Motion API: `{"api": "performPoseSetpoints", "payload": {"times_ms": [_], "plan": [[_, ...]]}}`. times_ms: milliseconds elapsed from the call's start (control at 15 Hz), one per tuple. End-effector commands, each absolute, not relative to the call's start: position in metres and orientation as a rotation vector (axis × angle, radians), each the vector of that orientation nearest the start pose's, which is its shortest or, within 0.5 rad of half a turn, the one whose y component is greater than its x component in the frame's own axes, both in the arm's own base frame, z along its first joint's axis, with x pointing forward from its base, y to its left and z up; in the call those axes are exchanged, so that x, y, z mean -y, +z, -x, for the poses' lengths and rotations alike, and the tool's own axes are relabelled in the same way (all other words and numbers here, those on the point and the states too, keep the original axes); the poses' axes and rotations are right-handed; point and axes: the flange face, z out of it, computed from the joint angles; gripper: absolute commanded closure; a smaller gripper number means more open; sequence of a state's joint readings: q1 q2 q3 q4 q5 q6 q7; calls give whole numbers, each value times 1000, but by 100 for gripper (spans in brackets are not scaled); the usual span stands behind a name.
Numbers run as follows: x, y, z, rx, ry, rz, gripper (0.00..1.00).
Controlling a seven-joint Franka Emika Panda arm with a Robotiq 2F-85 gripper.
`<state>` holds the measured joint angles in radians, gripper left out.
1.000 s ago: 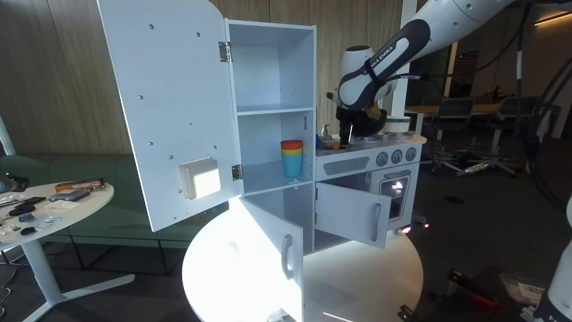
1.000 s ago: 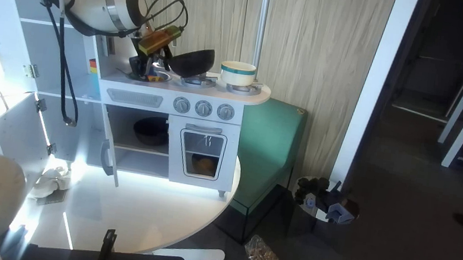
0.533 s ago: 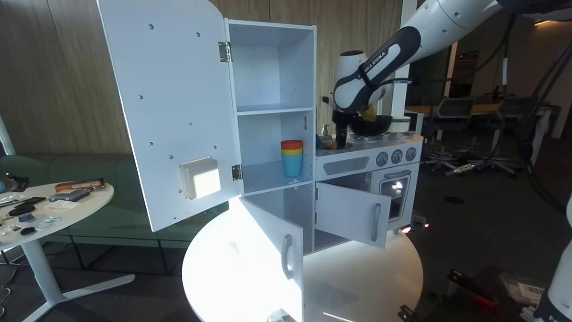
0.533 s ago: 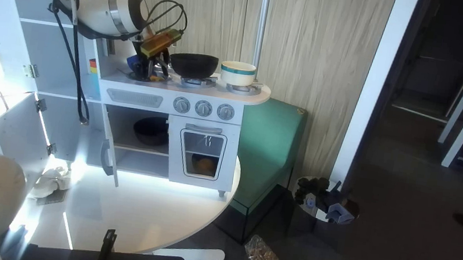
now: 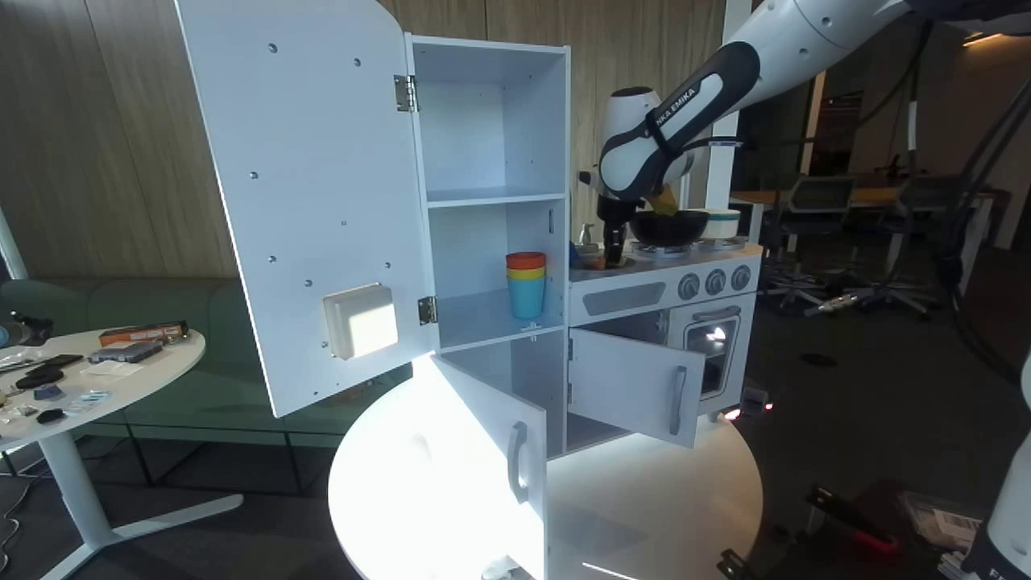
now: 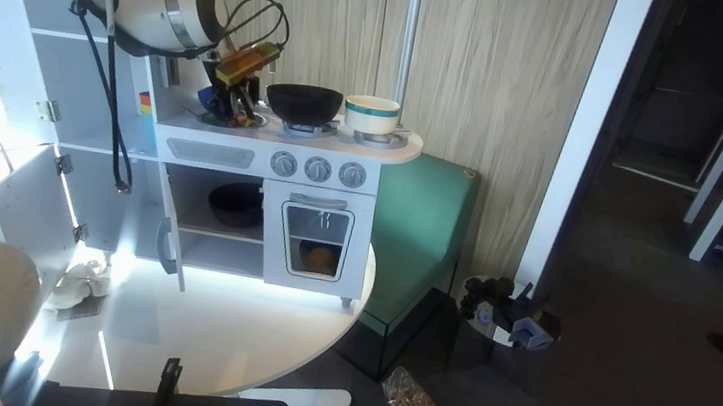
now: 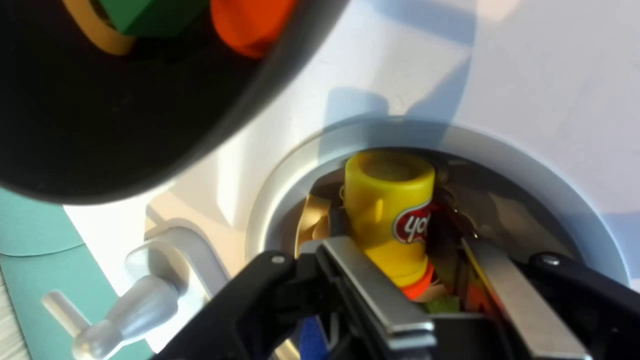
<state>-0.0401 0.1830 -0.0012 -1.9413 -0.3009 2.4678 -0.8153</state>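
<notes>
Gripper [image 7: 407, 245] down at toy sink [image 7: 525, 165], yellow tub [image 7: 385, 200] by its fingers [image 7: 380, 295]

The fingers stand partway apart. In the wrist view one of them overlaps the tub's side, and a gap shows between the tub and the other; whether they have hold of anything, I can't tell. The tub is in the sink, its orange end showing between the two, among small pieces [image 7: 311, 215] too jumbled to name. A tap [image 7: 145, 302] stands beside the sink's rim. Farther along the counter [image 6: 341, 147], a black pan [image 6: 302, 105] sits on a burner [image 6: 305, 129] with orange and green pieces [image 7: 252, 20] inside, and a teal-banded cream pot [image 6: 370, 121] rests on the next burner [image 6: 379, 140]. A stack of cups [image 5: 527, 290] stands in the open cupboard [image 5: 463, 129].
</notes>
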Motion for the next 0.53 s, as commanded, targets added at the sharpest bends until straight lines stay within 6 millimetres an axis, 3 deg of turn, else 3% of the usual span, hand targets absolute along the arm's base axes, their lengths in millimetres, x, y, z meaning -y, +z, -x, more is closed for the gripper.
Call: {"api": "performPoseSetpoints", "payload": {"times_ms": [0, 200, 467], "plan": [[18, 451, -617, 1620, -382, 3071, 82], [4, 477, -599, 1576, -385, 3106, 82], [-22, 515, -556, 1477, -328, 3166, 82]]}}
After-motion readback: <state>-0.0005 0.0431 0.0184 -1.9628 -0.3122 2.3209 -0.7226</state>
